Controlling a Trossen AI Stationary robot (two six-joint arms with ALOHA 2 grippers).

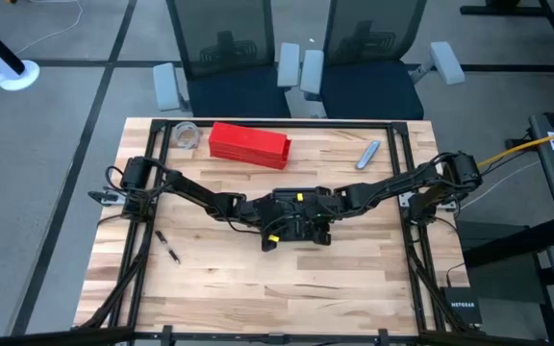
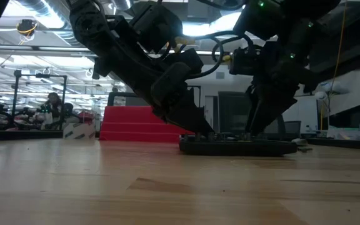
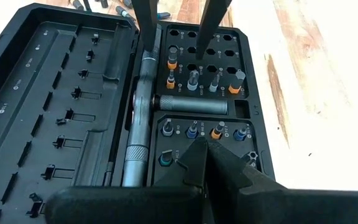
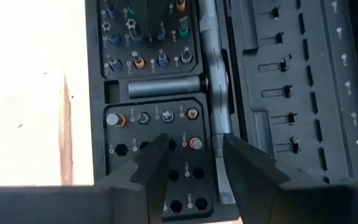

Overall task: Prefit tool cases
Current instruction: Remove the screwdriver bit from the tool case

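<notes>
Overhead, both grippers were seen meeting at the table's centre above the open tool case [image 1: 296, 229]. The right gripper [image 4: 194, 152] was spread apart, its fingers straddling a socket block and the ratchet handle [image 4: 213, 74], nothing being grasped. The left gripper [image 3: 211, 148] was pinched fully closed, its tips set down among the coloured bits [image 3: 191, 129]. Those sockets and bits were revealed only by the wrist views; from table height the case [image 2: 239, 146] was seen merely as a flat dark slab. A red box [image 1: 249, 143] was seen toward eleven o'clock of the case.
</notes>
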